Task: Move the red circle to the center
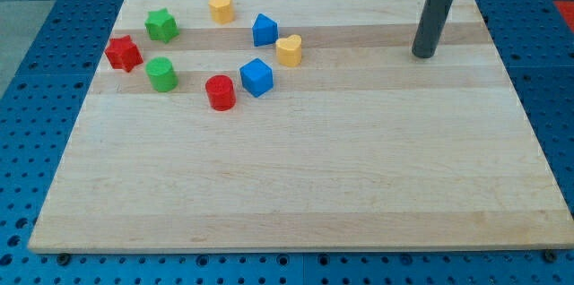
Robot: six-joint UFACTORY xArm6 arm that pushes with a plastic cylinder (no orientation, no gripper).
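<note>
Resting free near the view's top right, my tip touches nothing, well apart from the red circle (seemingly light, rigid; best pushed from its left side).

My tip is seen resting on the wooden board near the view's top right, well apart from the blocks. The red circle is found at upper left, just beside a blue cube, near a green cylinder

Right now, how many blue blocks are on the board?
2. One blue block sits toward the view's top, left of the yellow heart. The other blue block lies below it, right of the red circle. None seems hidden.
</note>
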